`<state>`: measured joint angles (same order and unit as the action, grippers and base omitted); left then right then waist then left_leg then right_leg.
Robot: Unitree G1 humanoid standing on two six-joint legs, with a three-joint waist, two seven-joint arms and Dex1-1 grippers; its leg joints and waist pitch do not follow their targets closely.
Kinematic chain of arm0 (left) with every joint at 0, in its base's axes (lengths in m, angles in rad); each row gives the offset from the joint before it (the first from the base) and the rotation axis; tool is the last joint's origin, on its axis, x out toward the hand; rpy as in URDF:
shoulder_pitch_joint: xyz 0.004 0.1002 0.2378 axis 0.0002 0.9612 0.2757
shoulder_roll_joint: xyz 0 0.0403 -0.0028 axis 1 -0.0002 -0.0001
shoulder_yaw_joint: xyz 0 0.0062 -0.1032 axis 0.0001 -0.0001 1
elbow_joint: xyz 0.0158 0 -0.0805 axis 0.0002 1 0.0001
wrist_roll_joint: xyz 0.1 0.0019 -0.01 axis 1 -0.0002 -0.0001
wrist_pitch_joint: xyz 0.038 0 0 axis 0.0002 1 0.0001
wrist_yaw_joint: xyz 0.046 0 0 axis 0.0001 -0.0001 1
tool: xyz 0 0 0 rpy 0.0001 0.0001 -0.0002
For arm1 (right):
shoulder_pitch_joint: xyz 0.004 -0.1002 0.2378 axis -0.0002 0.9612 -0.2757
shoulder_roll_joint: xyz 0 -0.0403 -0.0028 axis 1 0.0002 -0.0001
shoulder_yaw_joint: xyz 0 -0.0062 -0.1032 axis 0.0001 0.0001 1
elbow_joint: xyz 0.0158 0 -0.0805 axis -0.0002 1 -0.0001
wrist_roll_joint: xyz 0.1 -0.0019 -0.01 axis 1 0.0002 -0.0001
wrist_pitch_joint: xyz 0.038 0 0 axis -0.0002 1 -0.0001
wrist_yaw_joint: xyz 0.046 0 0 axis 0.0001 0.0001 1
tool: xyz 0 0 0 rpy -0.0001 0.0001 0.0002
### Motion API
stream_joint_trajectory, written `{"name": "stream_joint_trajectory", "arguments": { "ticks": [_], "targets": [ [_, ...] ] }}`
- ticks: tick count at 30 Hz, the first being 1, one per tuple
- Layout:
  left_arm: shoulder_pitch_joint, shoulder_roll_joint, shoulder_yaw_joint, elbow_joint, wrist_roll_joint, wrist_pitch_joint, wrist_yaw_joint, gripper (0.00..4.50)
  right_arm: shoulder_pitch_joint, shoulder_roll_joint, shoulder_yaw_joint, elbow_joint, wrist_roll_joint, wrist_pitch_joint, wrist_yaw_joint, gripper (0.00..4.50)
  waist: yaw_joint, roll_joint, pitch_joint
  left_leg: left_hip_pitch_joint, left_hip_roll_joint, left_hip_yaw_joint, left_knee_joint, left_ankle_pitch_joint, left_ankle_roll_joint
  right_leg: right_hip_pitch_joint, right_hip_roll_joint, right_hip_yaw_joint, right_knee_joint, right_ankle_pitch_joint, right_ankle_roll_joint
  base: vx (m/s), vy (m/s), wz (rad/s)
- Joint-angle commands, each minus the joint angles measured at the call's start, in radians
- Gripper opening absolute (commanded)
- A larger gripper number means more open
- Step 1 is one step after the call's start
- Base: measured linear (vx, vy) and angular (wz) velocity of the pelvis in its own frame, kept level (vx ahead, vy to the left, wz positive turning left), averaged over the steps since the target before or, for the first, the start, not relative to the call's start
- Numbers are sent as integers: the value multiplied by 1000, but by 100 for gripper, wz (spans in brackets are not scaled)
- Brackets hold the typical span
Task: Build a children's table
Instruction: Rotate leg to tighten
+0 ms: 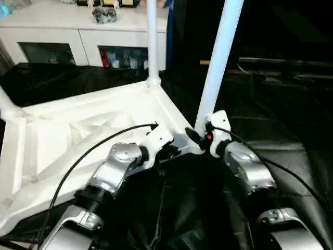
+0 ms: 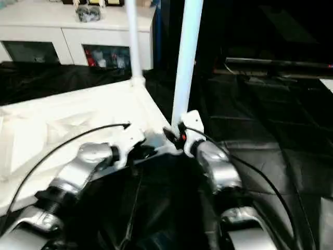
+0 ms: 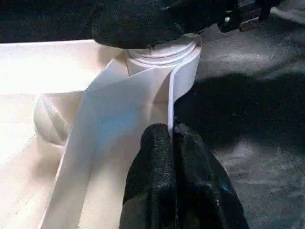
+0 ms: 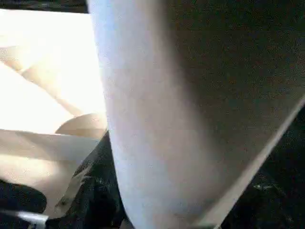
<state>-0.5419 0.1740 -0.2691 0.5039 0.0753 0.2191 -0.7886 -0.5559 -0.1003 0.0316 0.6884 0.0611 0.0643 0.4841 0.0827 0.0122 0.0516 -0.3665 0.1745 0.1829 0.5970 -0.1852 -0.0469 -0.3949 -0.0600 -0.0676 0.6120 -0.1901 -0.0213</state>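
— Where's the children's table (image 1: 78, 135)?
— Upside down on the black bench (image 1: 270, 120), at about nine o'clock.
— Jaws?
— Left gripper (image 3: 170, 138) pinches its rim; right gripper (image 1: 200, 138) meets the near leg (image 1: 218, 62) — grip unclear.

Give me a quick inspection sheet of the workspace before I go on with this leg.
Surface: black cover over the big table.
Job's things: tabletop lies underside up; far leg stands in its corner socket; near leg stands tilted at the near corner.
Clutter: nothing seen.
Grippers: left gripper shut on the tabletop's rim; right gripper at the near leg's base, grip unclear.
Cables: black cable arcs over the left forearm; another runs along the right.
Surroundings: white glass-door cabinet behind.
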Motion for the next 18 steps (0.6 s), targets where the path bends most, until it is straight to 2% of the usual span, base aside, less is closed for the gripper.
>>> {"name": "stream_joint_trajectory", "arguments": {
  "ticks": [1, 2, 3, 4, 5, 7, 11, 12, 13, 16, 18],
  "targets": [
    [-44, -68, -2, -11, -17, -41, 51, 0, 17, 95, 87, 67, -22, 4, 49, 238, -1, -6, -58, 11, 58, -29, -78, -241, 14, 38, -98, 56, -94, -339, -160, 0, 0, 0],
    [-38, -66, -8, -15, -20, -48, 39, 0, 15, 99, 77, 66, -6, 4, 67, 269, -1, -8, -58, 11, 59, -28, -77, -239, 18, 39, -98, 57, -93, -322, -166, 0, 0, 0],
    [-38, -66, -8, -15, -20, -48, 39, 0, 15, 99, 77, 66, -6, 4, 67, 269, -1, -7, -58, 11, 59, -27, -77, -236, 21, 39, -98, 56, -92, -311, -171, 0, 0, 0],
    [-27, -55, -14, -26, -26, -54, 13, 0, 14, 95, 61, 55, 24, 17, 110, 275, -1, -6, -58, 11, 59, -27, -78, -244, 26, 40, -99, 57, -92, -311, -174, 0, 0, 0],
    [-27, -55, -14, -26, -26, -54, 13, 0, 14, 95, 61, 55, 24, 17, 110, 275, -1, -6, -58, 11, 60, -28, -78, -244, 27, 40, -98, 56, -92, -313, -174, 0, 0, 0],
    [-17, -38, -14, -33, -28, -68, -13, 0, 16, 65, 69, 55, 17, 3, 140, 309, -1, -6, -58, 11, 60, -27, -78, -243, 27, 39, -97, 56, -91, -311, -177, 0, 0, 0],
    [3, -10, -8, -60, -48, -70, -60, 0, 26, 15, 86, 36, 5, -25, 210, 329, -1, -7, -59, 9, 60, -27, -77, -228, 34, 42, -98, 57, -88, -284, -184, 0, 0, 0],
    [3, -10, -8, -60, -48, -70, -60, 0, 26, 15, 86, 36, 5, -25, 210, 355, 0, -7, -59, 7, 60, -26, -76, -218, 38, 43, -98, 56, -87, -269, -188, 0, 0, 0],
    [18, 11, -10, -80, -63, -89, -103, 0, 34, -18, 96, 26, -4, -45, 259, 355, 0, -8, -59, 6, 59, -26, -75, -215, 43, 44, -98, 56, -87, -271, -189, 0, 0, 0],
    [32, 29, -8, -101, -79, -85, -140, 0, 44, -53, 101, 3, 7, -55, 339, 355, 4, -9, -63, 7, 60, -24, -72, -194, 55, 45, -99, 57, -84, -247, -194, 0, 0, 0],
    [37, 37, -9, -110, -85, -86, -157, 0, 48, -70, 104, -11, 15, -53, 380, 355, 5, -9, -60, 6, 61, -24, -73, -186, 64, 45, -95, 55, -82, -233, -200, 0, 0, 0]
  ]
}}
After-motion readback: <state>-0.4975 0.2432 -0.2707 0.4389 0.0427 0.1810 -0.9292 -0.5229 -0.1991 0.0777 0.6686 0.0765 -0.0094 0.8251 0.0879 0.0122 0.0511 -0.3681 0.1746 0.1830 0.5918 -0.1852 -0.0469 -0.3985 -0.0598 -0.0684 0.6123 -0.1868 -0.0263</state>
